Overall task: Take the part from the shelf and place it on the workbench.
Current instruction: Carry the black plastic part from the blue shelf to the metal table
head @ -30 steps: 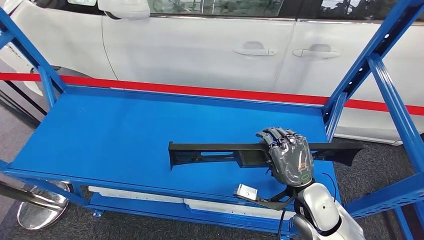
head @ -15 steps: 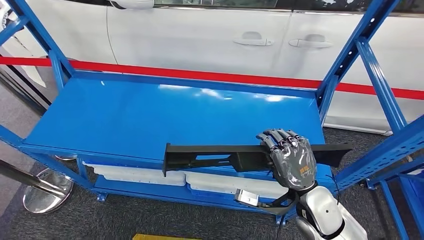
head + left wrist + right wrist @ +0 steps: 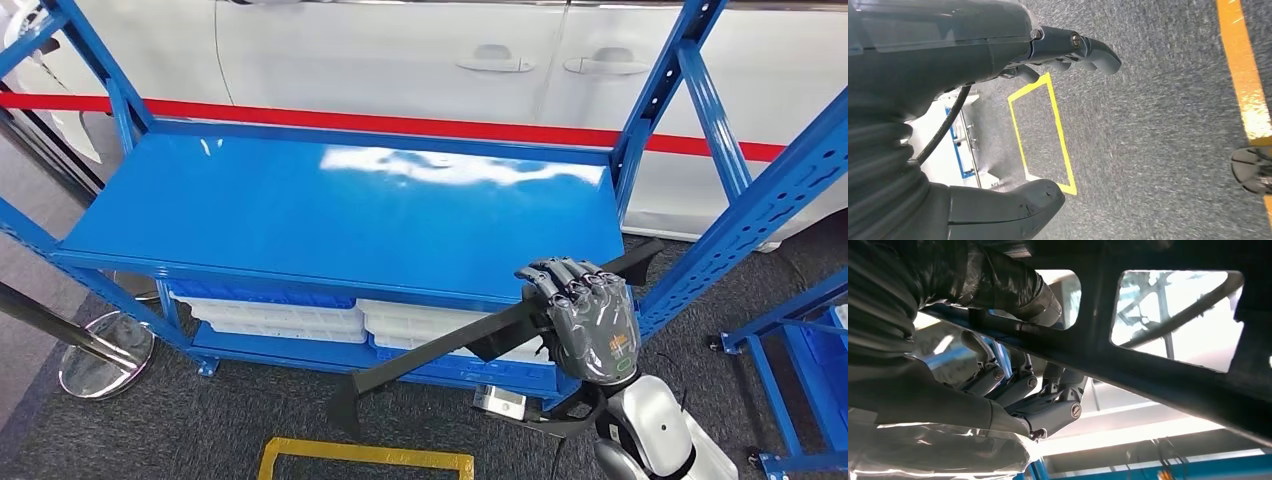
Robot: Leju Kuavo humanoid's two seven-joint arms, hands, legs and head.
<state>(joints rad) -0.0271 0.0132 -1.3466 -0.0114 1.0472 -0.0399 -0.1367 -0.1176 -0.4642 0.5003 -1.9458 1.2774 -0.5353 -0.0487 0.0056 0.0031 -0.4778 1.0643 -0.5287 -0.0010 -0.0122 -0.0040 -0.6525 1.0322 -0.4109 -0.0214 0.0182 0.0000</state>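
Head view: right robot hand grips the part, a long black bar, with fingers curled over its upper edge. The part is off the shelf, held in the air just in front of the shelf's front edge, and tilted: its far end rises to the right near a blue upright, its near end dips to the lower left over the grey carpet. White trays sit on the shelf's lower level. A yellow floor outline lies below the part's low end. Behind the shelf stand a white car and a red strip. A chrome stand base rests on the carpet at the left.

Left wrist view: left robot hand holds nothing, thumb and fingers apart, above the carpet and the yellow outline. A yellow line runs along the floor.

Right wrist view: right robot hand is wrapped round the part, dark fingers on one side and thumb on the other, beside cut-out openings in the part.
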